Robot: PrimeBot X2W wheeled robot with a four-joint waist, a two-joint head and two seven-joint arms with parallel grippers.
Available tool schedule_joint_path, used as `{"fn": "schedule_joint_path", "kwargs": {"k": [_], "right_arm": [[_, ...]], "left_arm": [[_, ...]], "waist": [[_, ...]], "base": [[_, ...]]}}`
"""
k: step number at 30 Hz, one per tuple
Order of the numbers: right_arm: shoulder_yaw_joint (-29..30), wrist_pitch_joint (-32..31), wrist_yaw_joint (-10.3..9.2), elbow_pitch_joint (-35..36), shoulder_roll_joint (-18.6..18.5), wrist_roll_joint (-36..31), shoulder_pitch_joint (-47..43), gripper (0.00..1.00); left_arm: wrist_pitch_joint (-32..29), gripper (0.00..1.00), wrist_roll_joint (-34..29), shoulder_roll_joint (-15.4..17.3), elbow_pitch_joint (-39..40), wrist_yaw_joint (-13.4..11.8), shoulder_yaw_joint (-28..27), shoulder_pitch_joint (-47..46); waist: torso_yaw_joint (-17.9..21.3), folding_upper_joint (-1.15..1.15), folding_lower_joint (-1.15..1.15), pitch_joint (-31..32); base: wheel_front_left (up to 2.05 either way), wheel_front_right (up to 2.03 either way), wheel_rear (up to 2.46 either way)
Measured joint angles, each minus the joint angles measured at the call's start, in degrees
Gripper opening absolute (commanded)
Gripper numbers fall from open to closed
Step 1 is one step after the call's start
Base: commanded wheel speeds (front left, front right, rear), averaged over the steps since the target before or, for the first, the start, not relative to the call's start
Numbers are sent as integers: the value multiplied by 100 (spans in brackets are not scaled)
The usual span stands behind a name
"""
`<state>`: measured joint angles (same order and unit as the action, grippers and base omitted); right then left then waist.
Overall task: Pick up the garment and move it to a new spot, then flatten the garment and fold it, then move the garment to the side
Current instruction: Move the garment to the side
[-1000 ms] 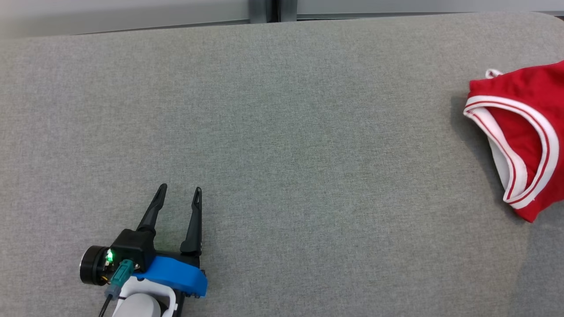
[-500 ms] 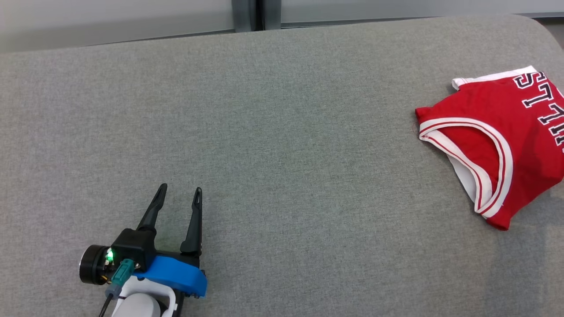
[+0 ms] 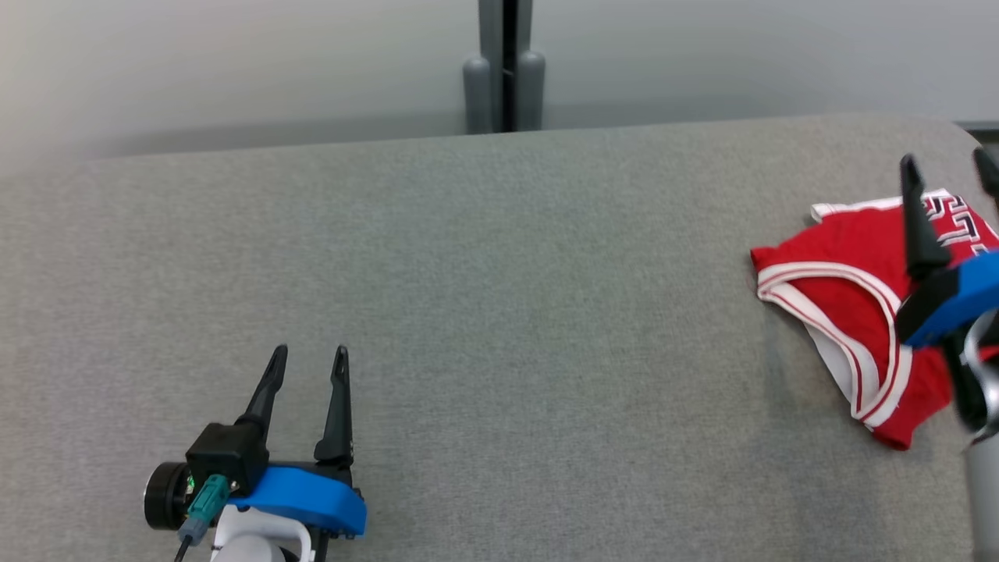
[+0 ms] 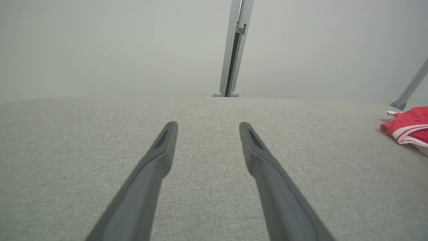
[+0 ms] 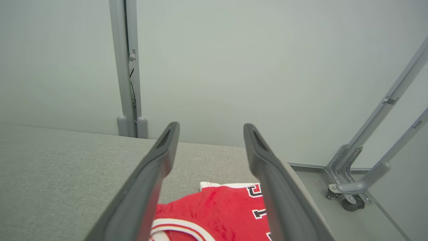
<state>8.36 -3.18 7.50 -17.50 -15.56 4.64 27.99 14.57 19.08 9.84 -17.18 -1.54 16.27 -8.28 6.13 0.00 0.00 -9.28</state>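
Red garment (image 3: 851,242), right jaws apart above it

Left claw (image 4: 208,127): its two dark fingers (image 4: 160,157) rise from the bottom edge and stand well apart, low over the grey cloth-covered tabletop (image 4: 67,150), with bare cloth showing between them. A red garment (image 4: 406,125) with white trim lies on the tabletop at the far right, well apart from the claw and cut off by the frame edge. Behind the tabletop's far edge stands a pale wall (image 4: 100,43) with an upright grey post (image 4: 234,50) at centre, and a slanted grey strut (image 4: 413,85) shows just above the garment.
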Motion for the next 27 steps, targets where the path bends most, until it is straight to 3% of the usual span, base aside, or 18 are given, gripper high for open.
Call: {"fn": "schedule_joint_path", "kwargs": {"k": [7, 11, 14, 17, 27], "right_arm": [[120, 657, 0, 611, 884, -253, -1201, 100], [121, 847, 0, 722, 1182, -337, -1767, 100], [34, 1011, 0, 700, 1247, -305, -2179, 100], [-335, 1274, 0, 399, 1263, 210, -2493, 100], [-682, 1639, -1, -213, 1268, 422, -2522, 100]], "left_arm": [[33, 100, 114, -82, -93, -53, -153, 410], [41, 100, 171, -126, -91, -79, -259, 603], [42, 100, 149, -137, -47, -146, -321, 774], [42, 100, 177, -214, -8, -166, -431, 975], [42, 100, 143, -287, -36, -168, -435, 1058]], "waist": [[-284, 0, -1, 440], [-371, 0, -1, 577], [-427, 0, -1, 662], [-483, 0, 0, 733], [-554, 0, 0, 822]], "base": [[0, 0, 0], [0, 0, 0], [0, 0, 0], [0, 0, 0], [0, 0, 0]]}}
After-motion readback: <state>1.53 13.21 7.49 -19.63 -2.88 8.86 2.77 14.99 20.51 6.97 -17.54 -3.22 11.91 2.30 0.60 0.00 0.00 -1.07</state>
